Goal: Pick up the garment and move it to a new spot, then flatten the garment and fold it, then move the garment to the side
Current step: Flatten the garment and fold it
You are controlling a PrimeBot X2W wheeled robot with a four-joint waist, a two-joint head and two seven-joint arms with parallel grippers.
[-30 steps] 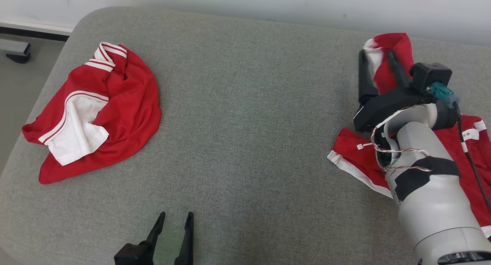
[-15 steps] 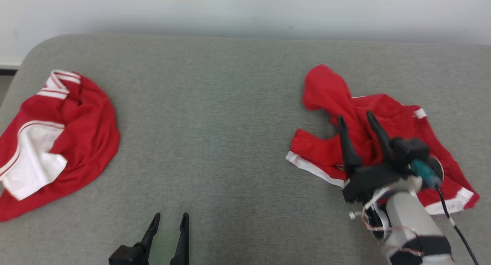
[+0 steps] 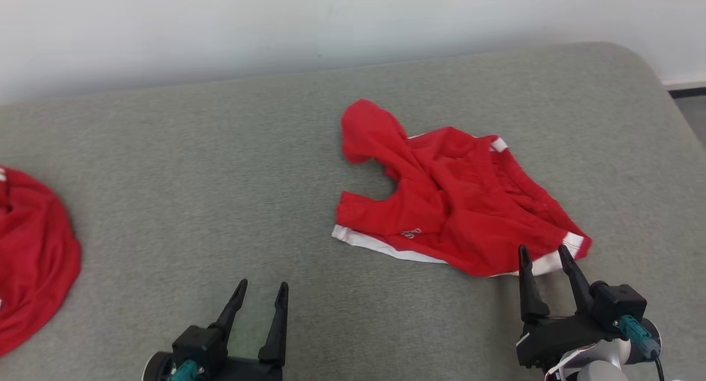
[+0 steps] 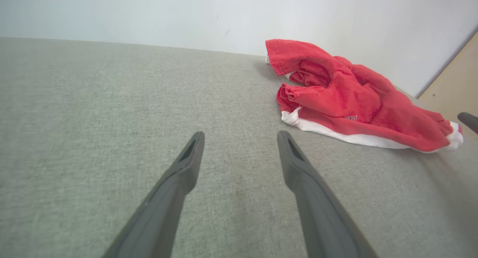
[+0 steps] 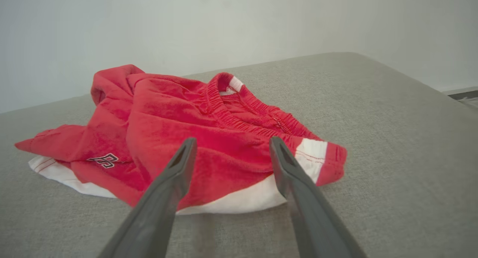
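Pincer left (image 3: pixel 263 286), pincer right (image 3: pixel 542 251) spread; garments two: shorts (image 3: pixel 458 204), cloth (image 3: pixel 33 259).

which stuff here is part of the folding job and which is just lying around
In the job: red shorts; right gripper, open just short of their hem; left gripper, open over the grey pad.
Lying about: red shirt, far left.

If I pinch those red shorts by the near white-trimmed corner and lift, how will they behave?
Probably floppy: the red shorts lie crumpled in soft folds, so the rest should hang down and drag behind the pinched corner. Likely light, being thin cloth. On the grey cushion, whose cover looks woven, a push would probably bunch them up rather than slide them flat.
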